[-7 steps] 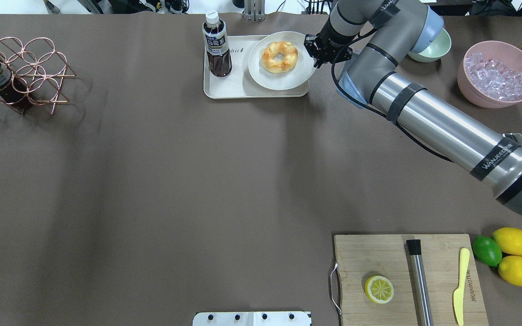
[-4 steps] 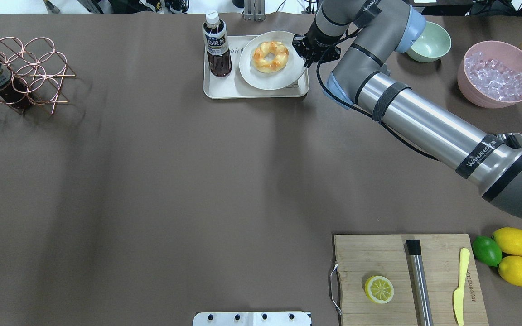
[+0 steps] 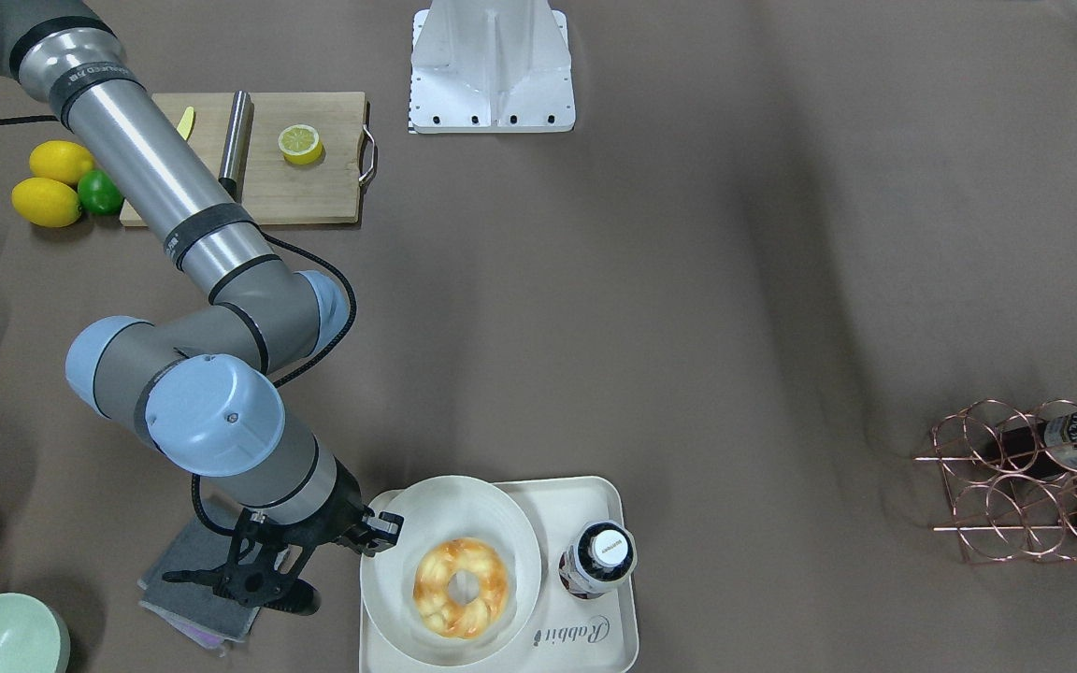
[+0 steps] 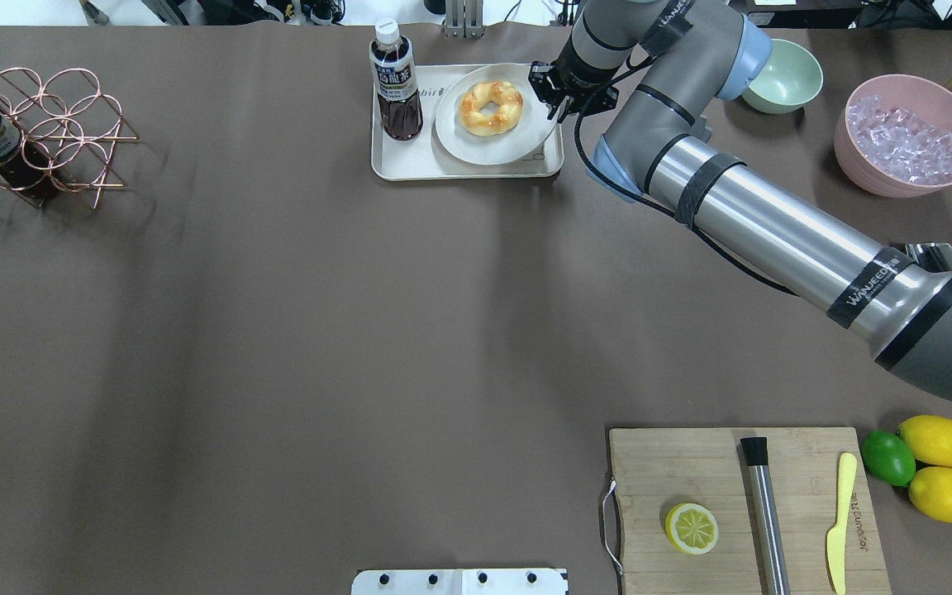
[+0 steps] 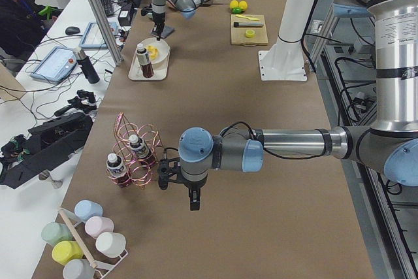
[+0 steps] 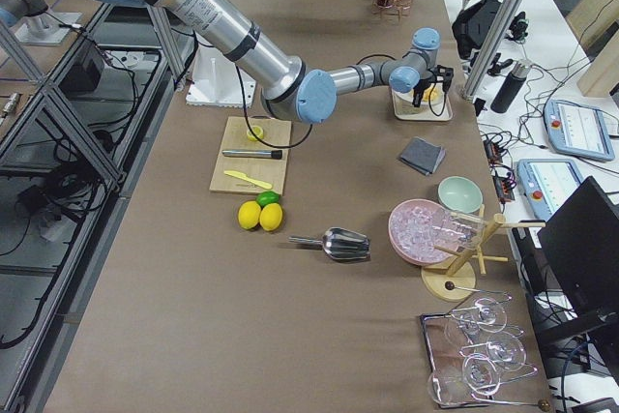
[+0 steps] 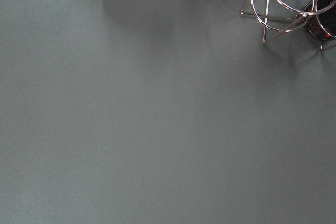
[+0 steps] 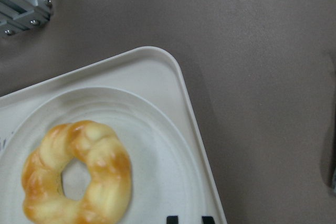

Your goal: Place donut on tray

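Observation:
The donut (image 4: 490, 107) lies on a round off-white plate (image 4: 476, 150), which sits on the right half of the cream tray (image 4: 410, 167). My right gripper (image 4: 553, 97) is shut on the plate's right rim. In the front-facing view the gripper (image 3: 380, 535) meets the plate (image 3: 398, 523) beside the donut (image 3: 461, 586), over the tray (image 3: 595, 645). The right wrist view shows the donut (image 8: 79, 174), the plate (image 8: 157, 156), the tray corner (image 8: 157, 64) and my fingertips (image 8: 171, 219). My left gripper (image 5: 191, 200) hovers over bare table; I cannot tell whether it is open.
A dark tea bottle (image 4: 394, 83) stands on the tray's left half. A copper wire rack (image 4: 38, 132) is at far left, and a green bowl (image 4: 786, 78) and a pink bowl of ice (image 4: 906, 136) at far right. A cutting board (image 4: 740, 504) is near right.
My right gripper has moved left with the plate and donut. The plate was overhanging the tray's right edge and now lies within the tray.

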